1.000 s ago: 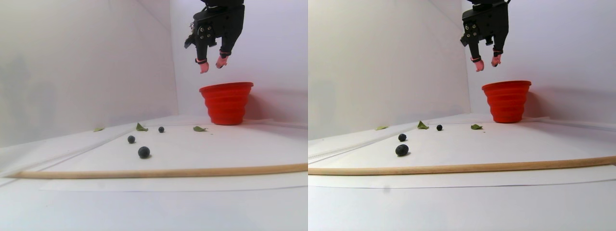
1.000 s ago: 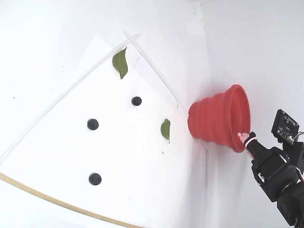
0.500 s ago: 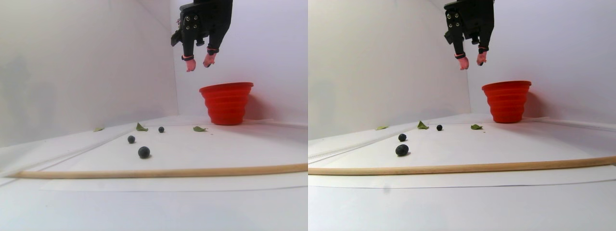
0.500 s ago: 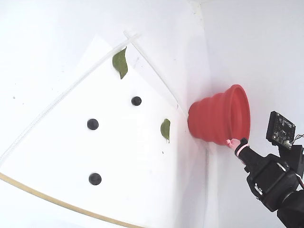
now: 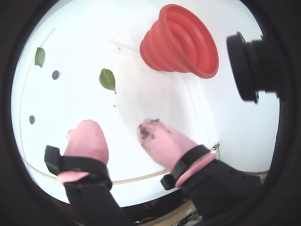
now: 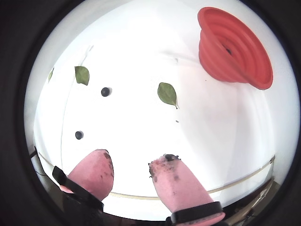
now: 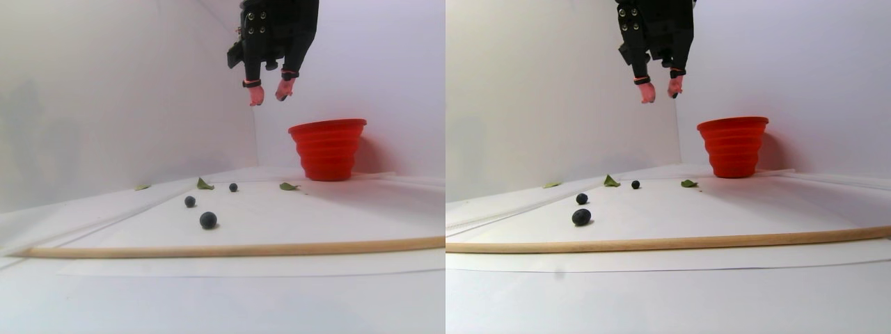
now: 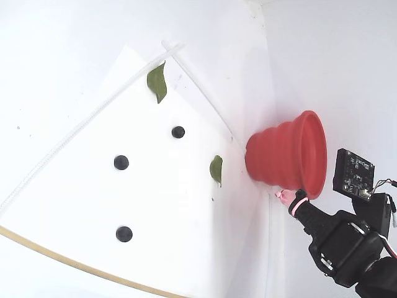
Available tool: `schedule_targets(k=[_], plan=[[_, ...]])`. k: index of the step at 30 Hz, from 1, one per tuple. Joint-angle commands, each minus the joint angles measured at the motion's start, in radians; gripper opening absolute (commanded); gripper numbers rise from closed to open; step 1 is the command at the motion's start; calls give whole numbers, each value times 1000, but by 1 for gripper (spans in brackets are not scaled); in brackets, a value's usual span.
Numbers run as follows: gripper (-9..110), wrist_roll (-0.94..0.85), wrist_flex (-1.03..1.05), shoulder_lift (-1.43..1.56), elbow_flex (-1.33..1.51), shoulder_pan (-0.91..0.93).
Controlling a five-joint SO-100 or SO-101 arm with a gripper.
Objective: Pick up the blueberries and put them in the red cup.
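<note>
Hovering with my fingers (image 6: 181,186) spread and empty, I see three blueberries (image 8: 124,234) lying well below, the red cup (image 7: 328,149) beside me.

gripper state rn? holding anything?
Gripper: open and empty, pink-padded fingertips apart, up in the air beside the bright red ribbed cup; three small dark blueberries lie on the white sheet.
</note>
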Motion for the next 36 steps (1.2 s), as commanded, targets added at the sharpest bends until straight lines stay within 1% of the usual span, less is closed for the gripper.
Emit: schedule_targets(k=[1,13,36], plan=[[16,3,5,126,-3,-21],[16,-3,72,167,67,-83],[16,-40,80,176,215,-190]])
